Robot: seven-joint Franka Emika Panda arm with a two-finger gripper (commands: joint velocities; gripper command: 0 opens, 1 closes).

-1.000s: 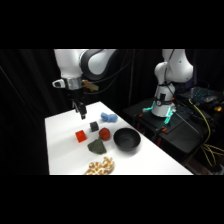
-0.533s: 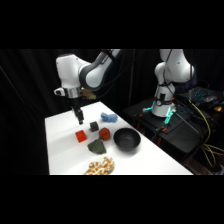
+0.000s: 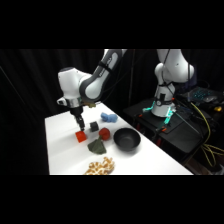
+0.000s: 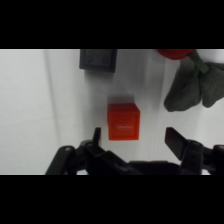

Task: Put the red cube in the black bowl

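Black curtains close off the scene behind a white surface that runs from the left of the side view toward the lower right. We see the black bowl standing right of centre on it, its glossy hollow turned up and, as far as we can tell, holding nothing. Left of the bowl lies the red ball, with a dark grey cube just above and left of it and a crumpled grey-green cloth below. A blue item sits further up, and a pale knobbly heap lies at the bottom edge. The red cube rests on the surface at the left end of this group, well apart from the bowl. We find the claw directly above it, near but not touching. From the wrist view, the claw is spread wide, its two fingers standing either side of the red cube with white showing between them and the block, the grey cube above and the cloth at upper right.
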